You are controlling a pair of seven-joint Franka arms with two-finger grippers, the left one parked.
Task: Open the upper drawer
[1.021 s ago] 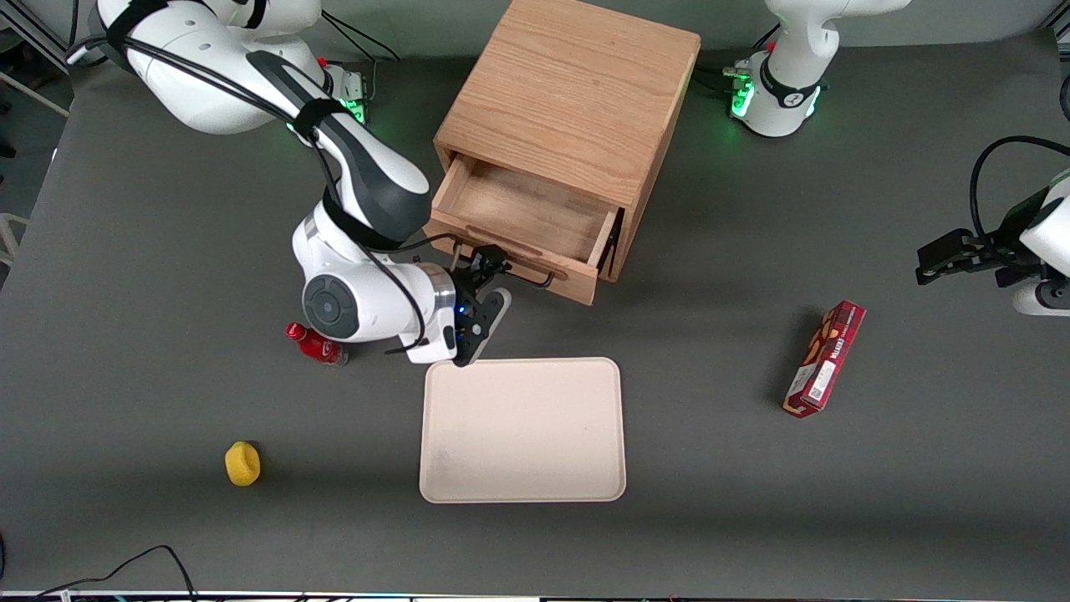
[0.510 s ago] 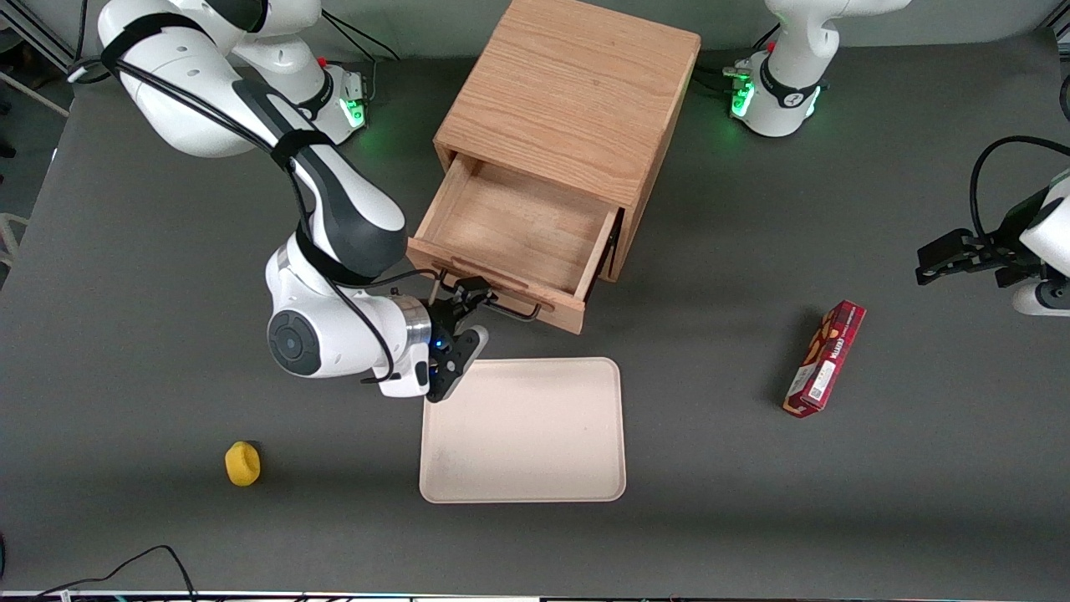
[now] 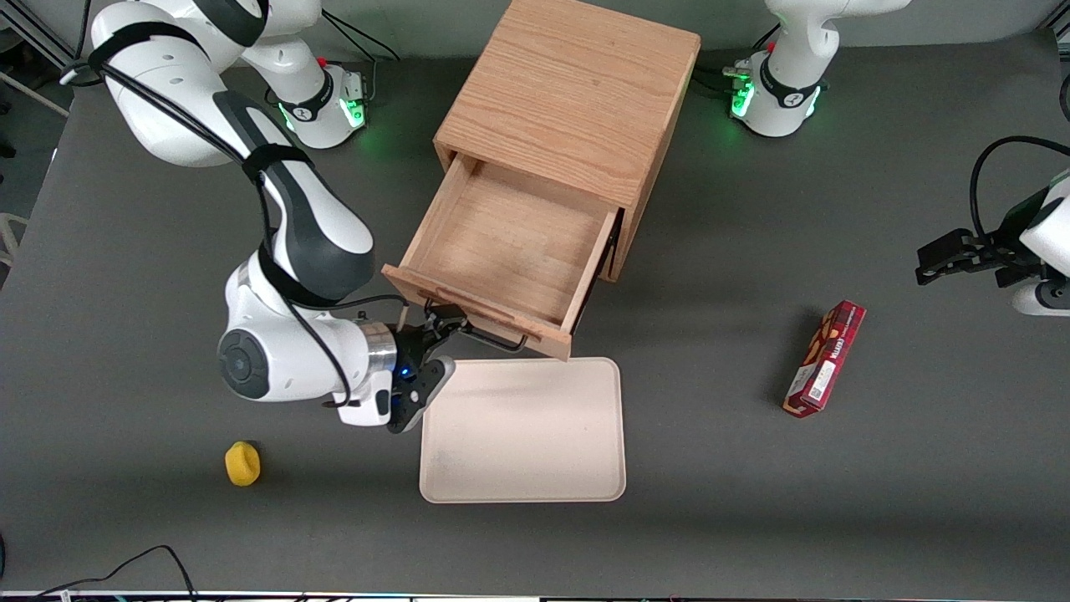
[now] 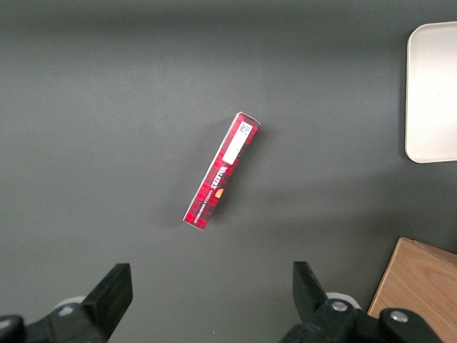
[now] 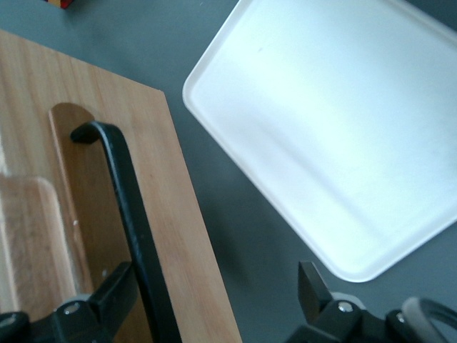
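Observation:
The upper drawer (image 3: 510,242) of the oak cabinet (image 3: 568,92) stands pulled far out, with its bare wooden floor showing and nothing in it. Its thin black wire handle (image 3: 493,334) runs along the drawer front, nearest the front camera. My right gripper (image 3: 436,347) is at the handle's end toward the working arm, with its fingers spread wide. In the right wrist view the handle (image 5: 128,214) runs along the drawer front (image 5: 178,214) and lies against one finger (image 5: 118,289); the gripper (image 5: 214,293) is open around it. The bottom drawer is hidden.
A cream tray (image 3: 522,431) lies just in front of the open drawer, close under my gripper; it also shows in the right wrist view (image 5: 343,128). A red box (image 3: 823,359) lies toward the parked arm's end. A yellow object (image 3: 242,464) lies toward the working arm's end.
The upper drawer has slid steadily farther out of the cabinet toward the front camera. My gripper has moved with the handle, nearer the camera and toward the working arm's end.

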